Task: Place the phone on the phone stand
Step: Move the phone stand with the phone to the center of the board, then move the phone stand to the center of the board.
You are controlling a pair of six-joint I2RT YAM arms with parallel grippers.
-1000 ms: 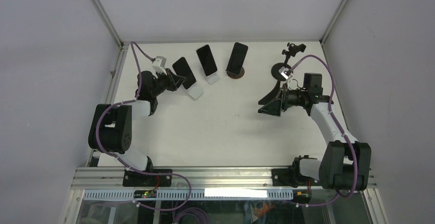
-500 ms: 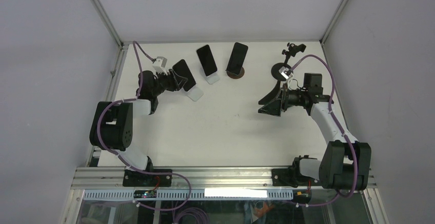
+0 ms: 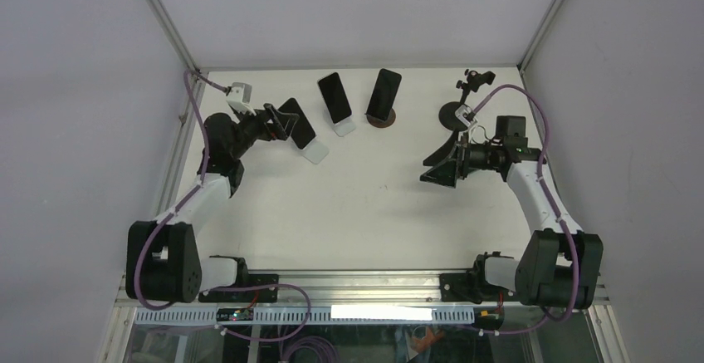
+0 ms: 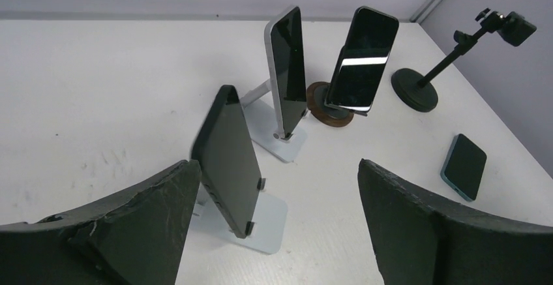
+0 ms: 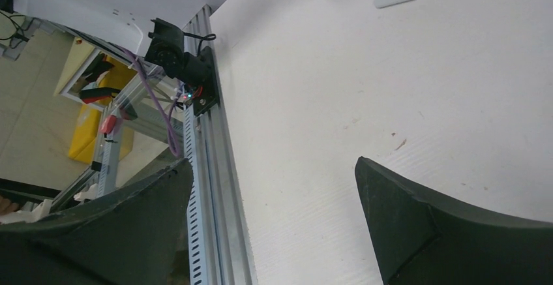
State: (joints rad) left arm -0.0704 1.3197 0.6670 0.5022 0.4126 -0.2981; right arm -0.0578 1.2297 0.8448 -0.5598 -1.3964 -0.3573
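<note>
Left arm (image 3: 199,201) runs long and low from the near edge of the table (image 3: 365,222), up its left side, elbow folded near that near edge. The left gripper (image 3: 281,122) sits by the table's far-left corner, aimed right, jaws spread wide. Right arm (image 3: 540,197) climbs the table's right side, wrist bent inward. The right gripper (image 3: 432,169) points at the table's middle, jaws fully apart.

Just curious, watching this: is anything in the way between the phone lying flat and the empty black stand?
Nothing visible does. In the left wrist view, only bare table separates the flat phone from the empty black stand.
</note>
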